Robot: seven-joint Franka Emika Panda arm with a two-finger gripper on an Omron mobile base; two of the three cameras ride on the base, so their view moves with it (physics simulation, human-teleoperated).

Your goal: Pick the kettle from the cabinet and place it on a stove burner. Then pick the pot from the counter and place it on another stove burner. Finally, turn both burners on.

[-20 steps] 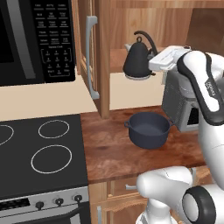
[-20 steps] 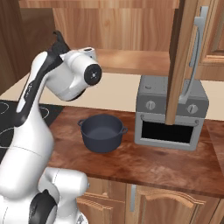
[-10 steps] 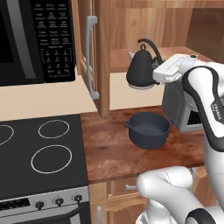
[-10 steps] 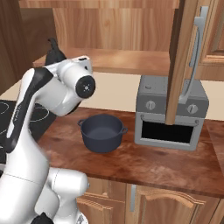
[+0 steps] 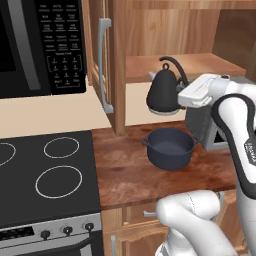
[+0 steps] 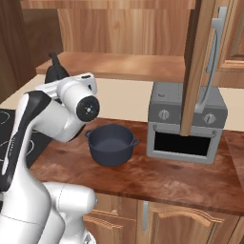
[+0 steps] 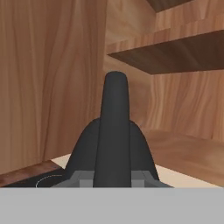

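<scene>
Kettle [image 5: 163, 93] has come off the cabinet [image 5: 150, 35] shelf and now hangs in the air out front of it, a bit lower and nearer the robot than a sec ago — so the pick looks done and the carry away from the cabinet has begun. Gripper [image 7: 113, 177] is clamped shut on the kettle's arched handle (hand view shows the handle rising straight up between the jaws, body just beyond). Kettle sits directly ahead of the hand, tilted slightly, spout pointing left twd the cooktop, hanging to the left of the pot [image 5: 170, 148]. Pot rests untouched on the counter [image 5: 130, 172], well apart from the burner — its turn comes later; knobs not yet touched either.
</scene>
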